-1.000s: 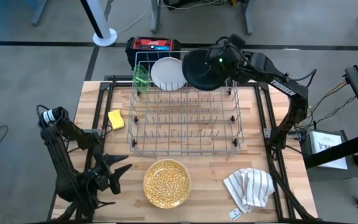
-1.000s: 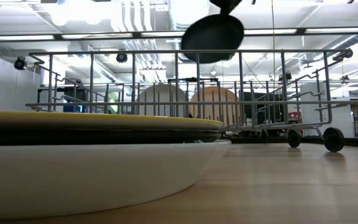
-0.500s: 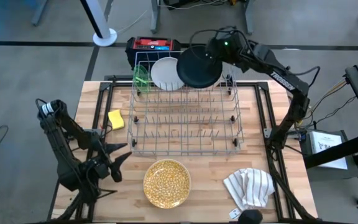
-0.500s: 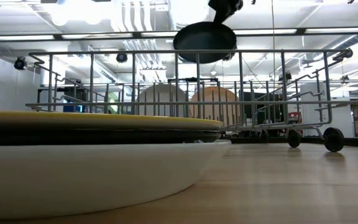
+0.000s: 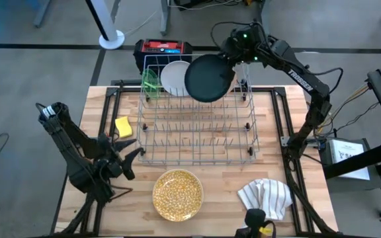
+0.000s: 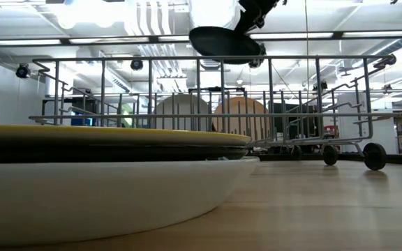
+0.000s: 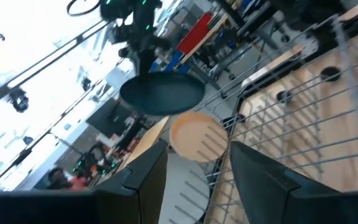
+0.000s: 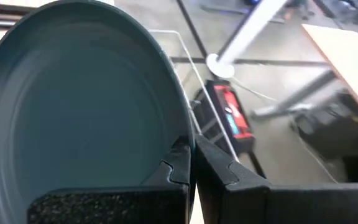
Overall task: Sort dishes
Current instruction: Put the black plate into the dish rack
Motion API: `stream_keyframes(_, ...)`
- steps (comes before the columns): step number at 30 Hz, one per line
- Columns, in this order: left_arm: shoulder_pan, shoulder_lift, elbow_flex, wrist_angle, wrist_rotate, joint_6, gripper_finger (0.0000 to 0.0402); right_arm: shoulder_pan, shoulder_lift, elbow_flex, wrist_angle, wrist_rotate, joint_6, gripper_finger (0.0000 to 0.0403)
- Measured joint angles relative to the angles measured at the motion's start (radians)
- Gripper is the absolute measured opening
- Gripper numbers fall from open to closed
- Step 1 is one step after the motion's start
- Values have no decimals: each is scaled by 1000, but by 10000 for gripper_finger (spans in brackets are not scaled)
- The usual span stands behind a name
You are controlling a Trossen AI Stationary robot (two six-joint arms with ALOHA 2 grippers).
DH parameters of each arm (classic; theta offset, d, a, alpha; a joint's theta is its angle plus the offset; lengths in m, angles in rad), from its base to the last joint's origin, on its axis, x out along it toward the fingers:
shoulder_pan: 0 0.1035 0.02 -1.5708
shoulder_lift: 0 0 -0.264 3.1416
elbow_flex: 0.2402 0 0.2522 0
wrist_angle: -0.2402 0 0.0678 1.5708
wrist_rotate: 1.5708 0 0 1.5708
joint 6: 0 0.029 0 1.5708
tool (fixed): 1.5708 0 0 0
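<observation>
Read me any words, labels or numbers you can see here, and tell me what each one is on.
Right arm: white lettering along it, too small to read.
Red box: a label on top, too blurred to read.
White paper: dark print, too small to read.
Black plate in the right pincer: no text.

Table: a wooden butcher-block top is carrying everything.
Rack: 1 wire dish rack is sitting across the middle.
Sponge: lying just left of the rack (small, yellow).
Plate: a speckled plate is resting at the front edge.
Cloth: a striped towel is lying crumpled front right.
</observation>
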Motion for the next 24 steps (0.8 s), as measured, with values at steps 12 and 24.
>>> stream_keyframes(12,111,-48,-53,0,0,9,166,-113,-23,-160,72,-170,-17,0)
stream_keyframes(24,157,-81,-57,0,0,42,166,-172,-397,-634,718,-110,46,0)
